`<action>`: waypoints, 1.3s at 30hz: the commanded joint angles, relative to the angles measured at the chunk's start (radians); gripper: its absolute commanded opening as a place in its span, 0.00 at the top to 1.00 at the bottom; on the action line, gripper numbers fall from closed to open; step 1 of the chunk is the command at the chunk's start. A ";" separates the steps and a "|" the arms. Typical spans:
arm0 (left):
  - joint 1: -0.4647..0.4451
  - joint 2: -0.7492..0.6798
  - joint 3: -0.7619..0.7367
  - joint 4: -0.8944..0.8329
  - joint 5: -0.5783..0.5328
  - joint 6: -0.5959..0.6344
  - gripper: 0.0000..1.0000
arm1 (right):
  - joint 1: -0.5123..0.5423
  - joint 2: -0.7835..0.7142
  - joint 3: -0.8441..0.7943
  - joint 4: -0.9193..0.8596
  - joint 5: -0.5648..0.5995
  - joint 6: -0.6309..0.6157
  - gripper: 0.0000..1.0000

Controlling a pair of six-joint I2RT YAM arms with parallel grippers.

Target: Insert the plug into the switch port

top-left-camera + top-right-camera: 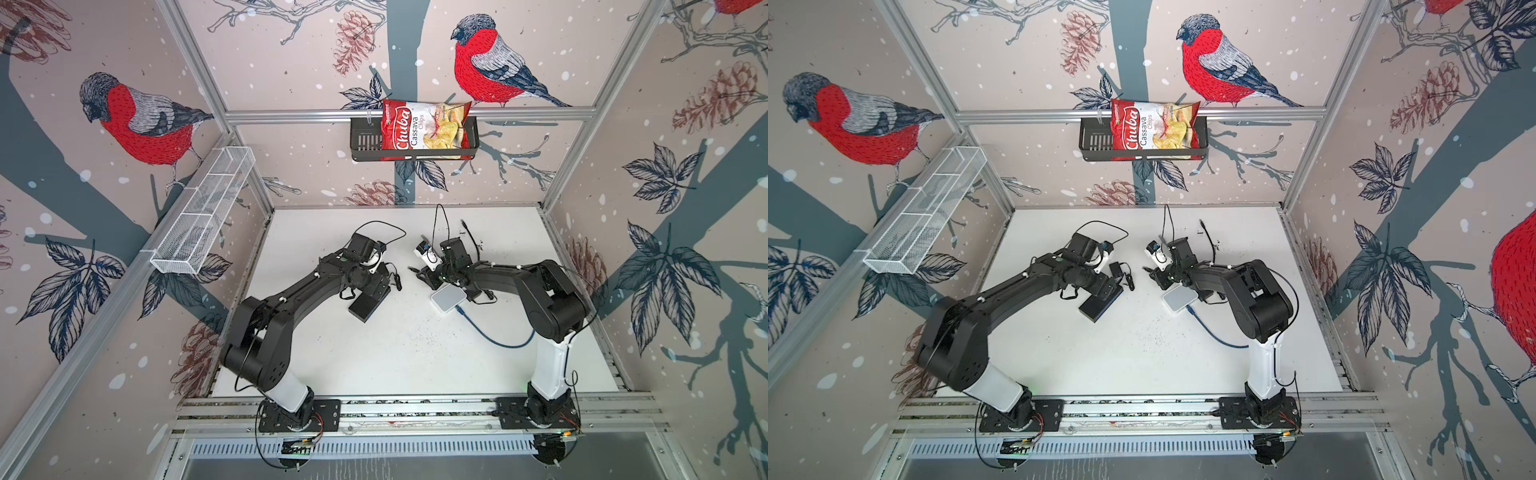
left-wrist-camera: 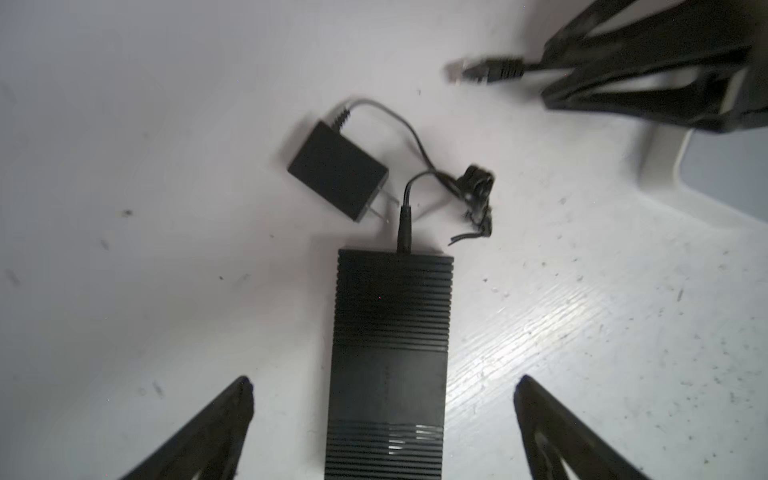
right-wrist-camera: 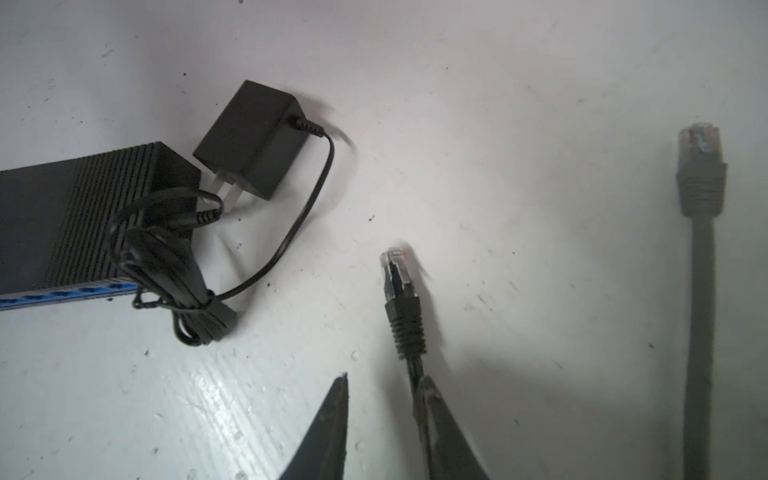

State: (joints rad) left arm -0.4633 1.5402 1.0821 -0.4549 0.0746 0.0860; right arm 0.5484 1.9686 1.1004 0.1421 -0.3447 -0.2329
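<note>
My left gripper [image 2: 383,380] hovers over the black switch [image 2: 388,332], jaws spread wide to either side of it and touching nothing. In both top views the switch lies flat on the white table [image 1: 374,353], left of centre. Its ports are a blue strip [image 3: 62,297] along one long side. Nothing pins the switch, so I judge a push from the plug could slide or turn it before the plug seats.

At about 1 o'clock from the switch lies its black power adapter [image 2: 338,174], prongs just beside the switch's end. The adapter's cord is plugged into that end, and its bundled slack [image 2: 478,195] rests against the near end of the port strip. It may block the closest port or snag the plug.

At about 2 o'clock from the switch is the black plug [image 3: 399,282], clear tip pointing away from my right gripper [image 3: 385,379]. The jaws there stand narrow with a gap between them. The cable lies against one finger [image 3: 432,399], and I cannot tell whether it is pinched. If it is loose, the plug could twist or slip back on contact.

At 3 o'clock from the switch, near my right wrist, sits a white box [image 1: 449,298] with a blue cable [image 1: 494,336]. At about 1 o'clock from the black plug, a grey plug and cable [image 3: 702,166] lie apart, easy to mistake for it.
</note>
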 commanded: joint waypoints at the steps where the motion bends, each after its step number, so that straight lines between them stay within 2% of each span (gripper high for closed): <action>1: -0.001 -0.095 -0.058 0.154 -0.009 -0.053 0.03 | 0.000 0.016 0.016 0.017 0.002 -0.010 0.70; 4: 0.000 -0.193 -0.135 0.277 -0.027 -0.154 0.03 | -0.001 0.043 0.047 -0.004 -0.018 -0.014 0.70; 7: 0.005 -0.258 -0.194 0.371 0.019 -0.219 0.03 | -0.004 0.067 0.071 -0.010 -0.038 -0.010 0.71; 10: 0.008 -0.275 -0.197 0.378 0.025 -0.280 0.03 | -0.012 0.087 0.087 -0.009 -0.055 0.005 0.71; 17: 0.010 -0.252 -0.181 0.351 0.066 -0.299 0.03 | -0.024 0.101 0.109 0.010 -0.092 0.031 0.69; 23: 0.009 -0.271 -0.219 0.400 0.073 -0.318 0.03 | -0.021 0.119 0.133 0.017 -0.086 0.035 0.68; 28: 0.009 -0.297 -0.256 0.448 0.053 -0.320 0.03 | -0.020 0.151 0.164 -0.006 -0.095 0.024 0.68; 35: 0.010 -0.295 -0.261 0.429 0.025 -0.316 0.03 | -0.018 0.173 0.170 -0.013 -0.093 0.019 0.73; 39: 0.012 -0.283 -0.258 0.423 0.023 -0.322 0.03 | -0.018 0.177 0.171 -0.013 -0.101 0.023 0.72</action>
State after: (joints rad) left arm -0.4545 1.2518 0.8223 -0.0620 0.1032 -0.2302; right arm 0.5289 2.1357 1.2694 0.1509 -0.4324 -0.2096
